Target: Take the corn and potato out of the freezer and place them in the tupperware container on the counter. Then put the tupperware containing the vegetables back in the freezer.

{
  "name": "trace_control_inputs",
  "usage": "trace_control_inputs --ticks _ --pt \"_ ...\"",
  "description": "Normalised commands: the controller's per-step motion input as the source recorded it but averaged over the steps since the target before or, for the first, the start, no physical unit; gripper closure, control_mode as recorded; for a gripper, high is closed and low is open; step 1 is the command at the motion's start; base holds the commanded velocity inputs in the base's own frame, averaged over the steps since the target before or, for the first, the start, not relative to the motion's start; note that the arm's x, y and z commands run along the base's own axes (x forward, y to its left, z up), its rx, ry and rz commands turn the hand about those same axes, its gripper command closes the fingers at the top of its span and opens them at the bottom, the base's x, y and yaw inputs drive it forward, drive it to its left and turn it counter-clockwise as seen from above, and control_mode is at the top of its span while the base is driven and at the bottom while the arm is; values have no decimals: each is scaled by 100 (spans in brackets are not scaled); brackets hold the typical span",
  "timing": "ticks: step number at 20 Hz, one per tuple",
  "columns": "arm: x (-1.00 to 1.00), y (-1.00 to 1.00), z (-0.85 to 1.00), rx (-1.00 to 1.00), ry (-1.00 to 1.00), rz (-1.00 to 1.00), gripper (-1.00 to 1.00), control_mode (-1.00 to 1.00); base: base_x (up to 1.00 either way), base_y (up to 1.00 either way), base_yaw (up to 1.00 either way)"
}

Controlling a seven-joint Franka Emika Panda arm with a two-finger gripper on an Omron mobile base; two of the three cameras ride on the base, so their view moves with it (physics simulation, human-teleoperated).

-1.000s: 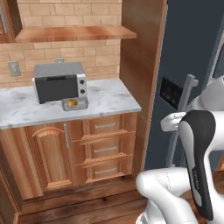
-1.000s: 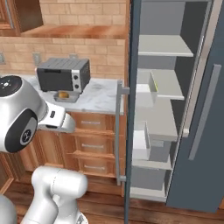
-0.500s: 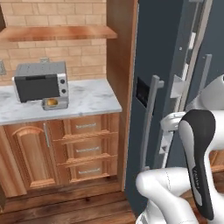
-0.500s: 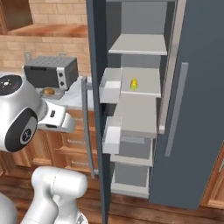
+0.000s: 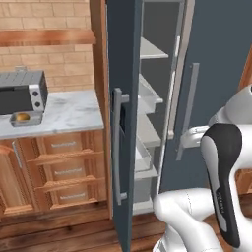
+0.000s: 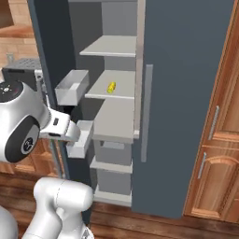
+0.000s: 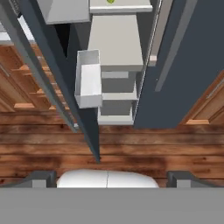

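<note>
Freezer (image 6: 186, 107) now fills view after camera shift; corn (image 6: 111, 87) shelved; jaws spread.

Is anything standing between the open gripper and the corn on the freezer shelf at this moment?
Nothing visible blocks it. The corn lies alone on a pale shelf of the freezer, whose door is swung open to the left. The gripper is open, low and well back, facing the shelves.

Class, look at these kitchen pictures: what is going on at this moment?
The robot faces the open freezer with its gripper open and holding nothing. The corn lies on a middle shelf inside. On the counter, the container by the toaster oven already holds something golden-brown, likely the potato.
</note>
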Motion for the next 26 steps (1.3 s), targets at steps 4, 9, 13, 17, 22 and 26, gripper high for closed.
trace_control_inputs --ticks 4,9,13,17,22,26 --pt "0 0 0 0 0 0 -100 100 4 -48 8" --pt "0 0 0 0 0 0 -100 100 37 -14 14" --pt "0 0 0 0 0 0 -100 100 69 -31 26" --pt "0 0 0 0 0 0 -100 100 52 -34 26" --pt "0 0 0 0 0 0 -100 100 40 -50 25" --pt "0 0 0 0 0 0 -100 100 29 -54 26"
